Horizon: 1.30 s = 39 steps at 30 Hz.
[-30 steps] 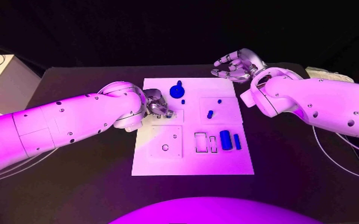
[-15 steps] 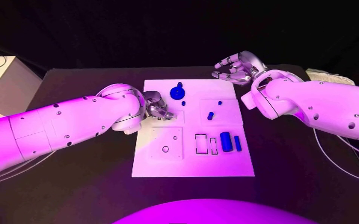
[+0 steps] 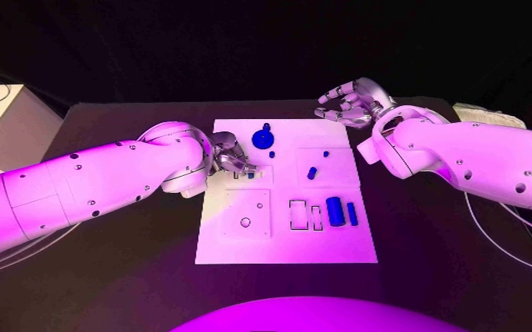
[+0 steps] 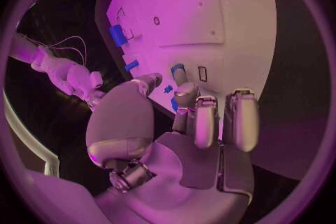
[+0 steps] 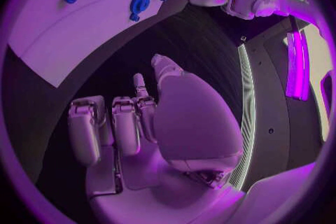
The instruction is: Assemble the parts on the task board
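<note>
The white task board (image 3: pixel 283 244) lies mid-table. My left hand (image 3: pixel 234 157) hovers over the board's left side and pinches a small blue part (image 4: pixel 178 71) at its fingertips, close to a small rectangular slot (image 4: pixel 201 73). A blue round part (image 3: pixel 263 137) and a tiny peg (image 3: pixel 270 151) lie just beyond that hand. Further blue pieces lie on the board: a short one (image 3: pixel 311 169), a thick cylinder (image 3: pixel 335 210) and a slim bar (image 3: pixel 351 210). My right hand (image 3: pixel 353 101) hangs off the board's far right corner, fingers apart, holding nothing.
Outlined slots (image 3: pixel 297 212) and a square panel with a round hole (image 3: pixel 245 222) mark the board's near half. A pale box (image 3: pixel 17 117) stands at the table's left edge and a light object (image 3: pixel 479 109) at its right edge.
My left hand has edged slightly toward the board's far side, still pinching its part. My right hand has stayed in place.
</note>
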### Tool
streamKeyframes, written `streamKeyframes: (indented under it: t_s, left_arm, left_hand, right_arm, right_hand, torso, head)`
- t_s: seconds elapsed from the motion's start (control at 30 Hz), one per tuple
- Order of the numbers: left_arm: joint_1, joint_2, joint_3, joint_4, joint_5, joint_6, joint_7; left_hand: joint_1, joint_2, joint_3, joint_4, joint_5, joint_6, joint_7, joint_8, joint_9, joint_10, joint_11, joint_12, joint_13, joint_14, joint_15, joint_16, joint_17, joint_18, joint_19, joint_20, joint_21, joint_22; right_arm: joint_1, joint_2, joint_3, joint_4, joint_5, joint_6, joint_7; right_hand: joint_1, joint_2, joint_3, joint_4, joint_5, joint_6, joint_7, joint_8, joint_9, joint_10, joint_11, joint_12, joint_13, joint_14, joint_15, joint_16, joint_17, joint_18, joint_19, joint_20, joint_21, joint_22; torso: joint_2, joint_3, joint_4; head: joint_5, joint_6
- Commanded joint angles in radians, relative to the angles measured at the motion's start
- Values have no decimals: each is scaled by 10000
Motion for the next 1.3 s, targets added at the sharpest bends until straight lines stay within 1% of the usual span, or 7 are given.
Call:
streamKeyframes:
  t_s: [0.03, 0.43, 0.6, 0.77, 1.1, 1.17, 1.3]
  left_arm:
    - [14, -51, 70, 116, 103, 34, -11]
    - [213, -397, 544, 77, 2050, 420, 170]
    - [538, -502, 666, -380, 2834, 793, 495]
    - [723, -504, 781, -811, 2845, 889, 712]
    - [883, -181, 846, -1774, 1861, 974, 922]
    - [896, -65, 848, -2016, 1710, 1004, 926]
    - [909, 147, 848, -2418, 1390, 1088, 895]
  left_hand:
    - [86, 0, -34, -3, -58, 75, 15, -19, 1, -49, 2, 7, -7, 1000, -44, 20, 2437, -73, 15, -5, -32, 650]
    - [830, 162, -232, 41, 55, -434, 214, -243, -7, -801, 176, -618, -892, 902, 95, -146, 2137, 57, -378, 98, -348, 56]
    - [1419, 419, -189, 33, 105, -1729, 908, -1608, -888, -1449, 746, -1001, -1543, 845, 566, -226, 1992, 106, -553, 423, -506, -200]
    - [1628, 451, -270, 32, 98, -1746, 1043, -1909, -1269, -1469, 874, -933, -1526, 840, 696, -228, 1981, 118, -557, 579, -515, -206]
    - [1593, 458, -414, 70, 75, -1482, 1014, -1836, -1382, -1523, 870, -953, -1604, 834, 710, -236, 1964, 134, -579, 612, -539, -245]
    - [1564, 452, -460, 74, 70, -1427, 997, -1802, -1396, -1516, 858, -940, -1589, 835, 703, -234, 1966, 134, -576, 611, -538, -242]
    - [1546, 446, -484, 78, 65, -1409, 992, -1790, -1403, -1505, 854, -928, -1574, 839, 699, -227, 1980, 133, -570, 610, -534, -232]
  right_arm:
    - [-18, 3, 1, -21, -58, 88, 82]
    - [-35, 51, 0, -297, 54, 118, 153]
    - [-36, 76, 0, -453, 213, 72, 394]
    - [-34, 105, 0, -577, 583, -99, 954]
    - [-27, 140, -1, -736, 1397, -487, 2072]
    - [-25, 146, -1, -762, 1508, -526, 2190]
    - [-23, 166, -1, -802, 1626, -560, 2330]
  right_hand:
    - [-119, -14, 79, 0, 48, -56, -6, 54, 3, 180, -71, -50, 1807, 849, -23, -51, 1851, -61, 904, -48, -39, 2384]
    - [-165, -15, 91, -1, 14, -55, -8, 65, 5, 184, -71, -46, 1810, 850, -22, -52, 1852, -62, 906, -47, -36, 2388]
    - [-177, -11, 113, -11, -8, -22, -17, 94, 14, 97, -77, -132, 1726, 840, -24, -68, 1813, -26, 844, -47, -162, 2278]
    - [-174, -64, 332, -51, -24, -4, -50, 207, 40, -454, -112, -699, 1185, 667, -63, -358, 1201, 226, 377, -75, -1094, 1491]
    - [-253, -513, 1858, -89, -21, -371, -42, 739, 199, -4715, -128, -6512, -4474, -1435, -102, -4789, -4329, 1702, -2824, -124, -9406, -5010]
    - [-266, -591, 2125, -111, -11, -436, -4, 808, 224, -4861, -105, -7063, -4972, -2204, -78, -6579, -6021, 1681, -2950, -84, -9979, -5434]
    - [-387, -730, 2575, -199, -29, -522, 43, 973, 281, -4720, -31, -8313, -6249, -2367, 22, -7819, -6301, 1687, -2957, -6, -10969, -6258]
  torso:
    - [-6, 0, -3]
    - [11, -13, -18]
    - [20, 8, 5]
    - [28, -3, 5]
    - [44, -11, -2]
    - [30, -2, 8]
    - [64, -7, 7]
  head:
    - [21, 38]
    - [20, 191]
    - [27, 271]
    - [48, 325]
    - [37, 302]
    - [31, 286]
    - [66, 301]
